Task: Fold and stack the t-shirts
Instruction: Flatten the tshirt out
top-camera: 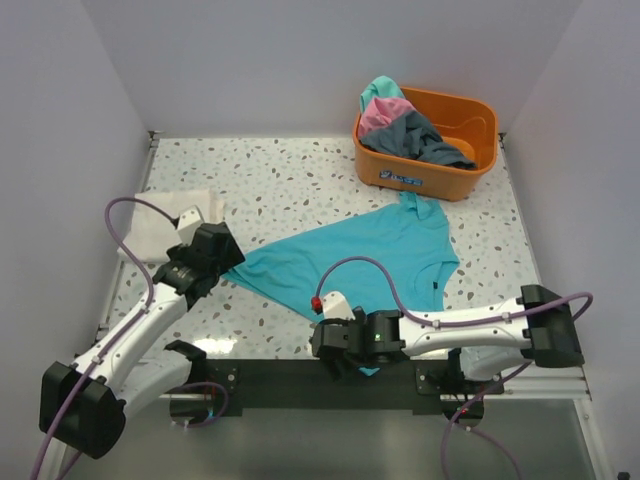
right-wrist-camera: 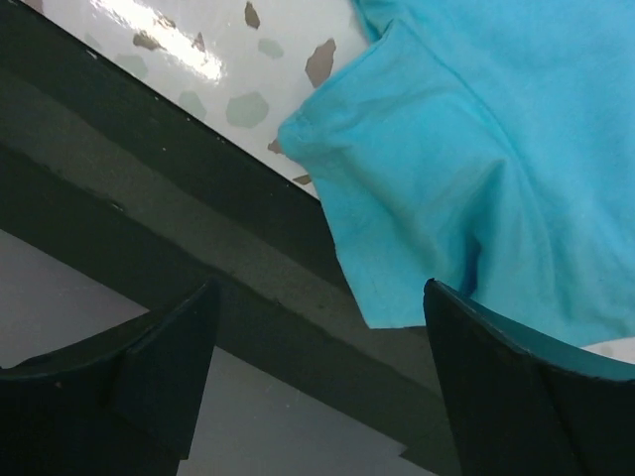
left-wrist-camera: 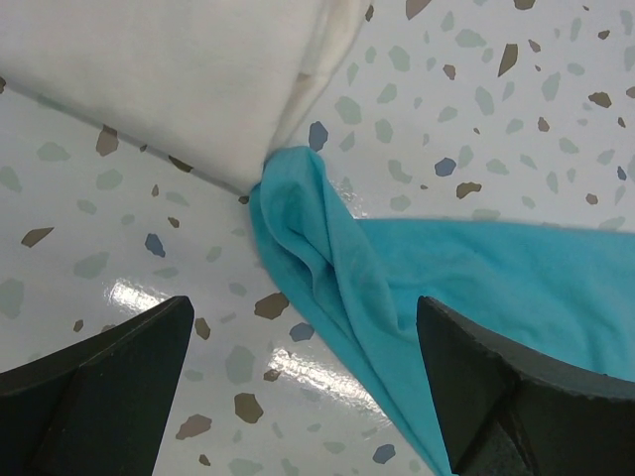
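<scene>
Two wide-open grippers, nothing pinched in either. Got the teal t-shirt (top-camera: 370,250) lying flat on the table (top-camera: 280,180), long axis running left to right and tapering to a bunched tip on the left. Parked right over that tip: left gripper (left-wrist-camera: 303,317), tip touching the folded cream-white t-shirt (left-wrist-camera: 179,79). Hovering above the near corner, draped off the table edge onto the black rail (right-wrist-camera: 198,248): right gripper (right-wrist-camera: 317,297). One end per arm, so guessing a straight drop and pinch at both next. Other t-shirts (top-camera: 405,125) heaped in the orange tub (top-camera: 420,178), far right, right by the teal one's far end.
</scene>
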`<state>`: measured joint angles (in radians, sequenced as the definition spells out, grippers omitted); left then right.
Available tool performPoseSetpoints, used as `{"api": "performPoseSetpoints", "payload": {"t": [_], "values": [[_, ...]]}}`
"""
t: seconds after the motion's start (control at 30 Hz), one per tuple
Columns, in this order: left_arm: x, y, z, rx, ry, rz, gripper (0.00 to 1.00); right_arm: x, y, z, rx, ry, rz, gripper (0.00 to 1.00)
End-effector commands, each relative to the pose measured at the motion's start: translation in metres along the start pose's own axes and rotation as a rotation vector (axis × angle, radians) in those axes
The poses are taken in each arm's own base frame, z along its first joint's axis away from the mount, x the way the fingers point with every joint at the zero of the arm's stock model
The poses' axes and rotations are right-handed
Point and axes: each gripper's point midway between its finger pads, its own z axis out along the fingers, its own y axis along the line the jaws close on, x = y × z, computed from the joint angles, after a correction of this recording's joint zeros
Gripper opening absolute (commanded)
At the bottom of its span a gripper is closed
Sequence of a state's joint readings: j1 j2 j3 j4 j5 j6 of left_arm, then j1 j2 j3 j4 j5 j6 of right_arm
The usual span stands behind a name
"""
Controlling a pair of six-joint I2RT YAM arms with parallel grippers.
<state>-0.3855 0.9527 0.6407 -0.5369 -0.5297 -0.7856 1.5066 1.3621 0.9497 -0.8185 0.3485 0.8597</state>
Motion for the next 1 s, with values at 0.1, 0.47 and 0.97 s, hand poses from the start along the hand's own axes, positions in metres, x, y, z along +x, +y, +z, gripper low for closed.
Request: {"api": "performPoseSetpoints", "payload": {"t": [0.1, 0.47, 0.97], "values": [[-0.007, -0.003, 0.005, 0.014, -0.022, -0.043, 1.00, 0.033, -0.007, 0.021, 0.072, 0.104, 0.075, 0.68], [-0.008, -0.005, 0.009, 0.024, -0.018, -0.055, 1.00, 0.074, -0.036, 0.037, 0.163, 0.212, 0.057, 0.53], [-0.003, -0.007, 0.019, 0.014, 0.004, -0.029, 1.00, -0.026, -0.134, -0.035, 0.459, -0.168, 0.339, 0.00]]}}
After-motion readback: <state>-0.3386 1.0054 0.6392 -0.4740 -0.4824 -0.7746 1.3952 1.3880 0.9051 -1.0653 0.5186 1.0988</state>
